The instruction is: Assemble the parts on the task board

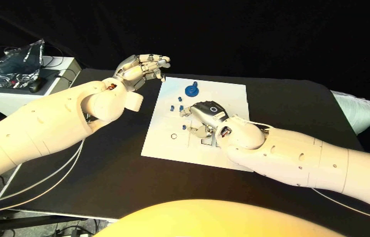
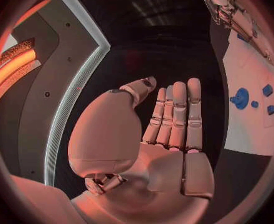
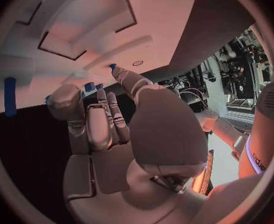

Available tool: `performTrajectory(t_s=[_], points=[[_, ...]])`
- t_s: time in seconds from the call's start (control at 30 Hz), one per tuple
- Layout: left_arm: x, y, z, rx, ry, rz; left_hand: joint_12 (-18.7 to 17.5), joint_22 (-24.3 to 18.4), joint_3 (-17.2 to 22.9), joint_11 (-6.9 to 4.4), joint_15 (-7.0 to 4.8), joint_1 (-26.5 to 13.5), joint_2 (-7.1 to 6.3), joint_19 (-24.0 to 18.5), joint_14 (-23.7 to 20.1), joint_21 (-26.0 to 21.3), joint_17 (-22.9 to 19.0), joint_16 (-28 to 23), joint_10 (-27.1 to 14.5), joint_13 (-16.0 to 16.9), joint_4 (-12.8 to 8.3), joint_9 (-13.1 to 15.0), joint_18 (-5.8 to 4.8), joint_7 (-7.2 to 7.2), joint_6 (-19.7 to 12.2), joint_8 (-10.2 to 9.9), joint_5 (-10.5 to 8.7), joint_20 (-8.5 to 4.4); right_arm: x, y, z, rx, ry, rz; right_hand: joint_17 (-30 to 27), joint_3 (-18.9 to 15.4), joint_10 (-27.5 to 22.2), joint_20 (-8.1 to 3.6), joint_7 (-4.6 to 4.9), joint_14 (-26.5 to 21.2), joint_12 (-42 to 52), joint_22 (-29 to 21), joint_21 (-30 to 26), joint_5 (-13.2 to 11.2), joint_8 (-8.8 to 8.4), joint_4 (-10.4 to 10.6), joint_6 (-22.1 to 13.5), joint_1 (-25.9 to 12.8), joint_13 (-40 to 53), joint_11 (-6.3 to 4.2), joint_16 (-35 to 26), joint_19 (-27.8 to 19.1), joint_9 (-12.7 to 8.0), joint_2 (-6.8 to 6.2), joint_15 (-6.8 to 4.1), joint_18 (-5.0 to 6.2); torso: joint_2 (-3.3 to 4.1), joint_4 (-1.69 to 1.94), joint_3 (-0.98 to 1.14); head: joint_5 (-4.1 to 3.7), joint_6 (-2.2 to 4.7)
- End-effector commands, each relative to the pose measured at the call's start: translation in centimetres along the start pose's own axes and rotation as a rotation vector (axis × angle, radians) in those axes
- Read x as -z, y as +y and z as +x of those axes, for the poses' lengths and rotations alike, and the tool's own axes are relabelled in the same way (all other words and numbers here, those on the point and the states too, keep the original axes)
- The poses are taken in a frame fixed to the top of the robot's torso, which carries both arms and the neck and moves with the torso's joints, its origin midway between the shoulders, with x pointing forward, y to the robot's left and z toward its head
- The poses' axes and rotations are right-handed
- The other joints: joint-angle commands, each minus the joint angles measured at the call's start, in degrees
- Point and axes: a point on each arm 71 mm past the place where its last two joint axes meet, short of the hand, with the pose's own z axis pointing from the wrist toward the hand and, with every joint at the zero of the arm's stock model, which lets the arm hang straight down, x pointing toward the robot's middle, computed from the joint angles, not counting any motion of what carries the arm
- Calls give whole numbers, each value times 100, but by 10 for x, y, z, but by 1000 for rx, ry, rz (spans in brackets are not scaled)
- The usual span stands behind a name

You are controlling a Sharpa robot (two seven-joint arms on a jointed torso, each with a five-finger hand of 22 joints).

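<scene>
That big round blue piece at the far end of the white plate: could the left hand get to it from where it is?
Probably yes: the left hand hovers open beside the task board, nothing between it and the round blue part.

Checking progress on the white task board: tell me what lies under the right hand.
Under the silver right hand lies the white task board, with small blue parts at its fingertips. Anything directly beneath the palm is covered.

The task board (image 1: 231,95) lies in the middle of the table (image 1: 115,167). The right hand (image 1: 203,113) is over the board's middle; the left hand (image 1: 143,67) is off its far left corner, near a round part (image 1: 191,91).
</scene>
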Motion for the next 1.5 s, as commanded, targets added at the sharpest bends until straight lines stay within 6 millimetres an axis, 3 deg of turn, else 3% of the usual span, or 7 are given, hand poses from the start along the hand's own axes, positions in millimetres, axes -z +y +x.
performTrajectory(t_s=[0.03, 0.23, 0.43, 0.83, 0.93, 1.13, 1.5], points=[[0, -1, 0, 5, -2, 4, -36, -9, -25, 18, 0, 55, 21, 46, -48, -25, 5, -35, -23, -8, -6, 6, 36, -3, -40, 27, 6, -4, 4, -1, -8, -25, -76, 16, -15, -64, -11, 2, -4, 10, 49, 6, 20, 14, -26, 27, -21, 60, 10, -8, -5, 13, -8, 6, 30, 61, -7, 1, 3, -26, 2], [-1, 0, -1, 6, -2, 3, -36, -9, -25, 18, 0, 55, 21, 46, -48, -25, 5, -35, -23, -8, -6, 6, 36, -3, -40, 27, 6, -4, 16, -10, -21, -56, -104, 43, -87, -52, 212, -15, 28, -9, 231, 6, 34, 47, -9, 79, 59, 110, 29, -62, -26, 43, -15, 48, -11, 58, -8, 2, -2, -80, 4], [0, 0, -1, 6, 2, 2, -31, -16, -27, 17, -1, 63, 25, 53, -47, -32, 6, -36, -15, -9, -5, 6, 36, -3, -40, 34, 2, -5, 33, -44, -45, -98, -14, 91, 112, 580, 967, -68, 164, 65, 476, 195, 426, 61, 43, 204, 336, -43, 8, -115, 143, 177, -47, -116, -58, -12, -22, -46, 2, -121, 42], [1, 1, -3, 5, 5, -4, -28, -21, -37, 17, 0, 61, 15, 57, -48, -39, 6, -38, -11, -10, -2, 6, 36, -3, -42, 38, -2, -4, 50, -107, -79, 0, 113, 159, 128, 602, 874, -49, 173, 60, 247, 243, 489, 119, 27, 355, 395, -284, -15, -82, 206, 192, -63, -353, -28, -29, -30, -143, 24, -201, 117], [2, 1, -3, 6, 6, -5, -28, -21, -37, 17, 0, 61, 15, 57, -48, -39, 6, -38, -11, -10, -2, 6, 36, -3, -42, 38, -2, -4, 48, -111, -79, 25, 132, 165, 123, 505, 802, -45, 157, 55, 193, 237, 470, 120, 15, 370, 386, -282, -14, -87, 212, 188, -68, -365, -27, -25, -25, -132, 31, -210, 103], [2, 2, -4, 5, 5, -6, -28, -21, -37, 17, 0, 61, 15, 57, -48, -39, 6, -38, -11, -10, -2, 6, 36, -3, -42, 38, -2, -4, 41, -111, -74, 56, 157, 164, 104, 188, 655, -33, 156, 47, 96, 221, 424, 89, -18, 411, 365, -188, -10, -76, 224, 182, -86, -283, -15, -19, -25, -118, 10, -205, 80], [2, 2, -4, 5, 3, -6, -28, -21, -37, 17, 0, 61, 15, 57, -48, -39, 6, -38, -11, -10, -2, 6, 36, -3, -42, 38, -2, -4, 24, -102, -62, 66, 160, 146, 117, 152, 682, -33, 147, 49, 107, 229, 440, 91, -16, 425, 379, -149, -3, -84, 235, 190, -88, -231, -22, -20, -22, -120, 4, -193, 59]])
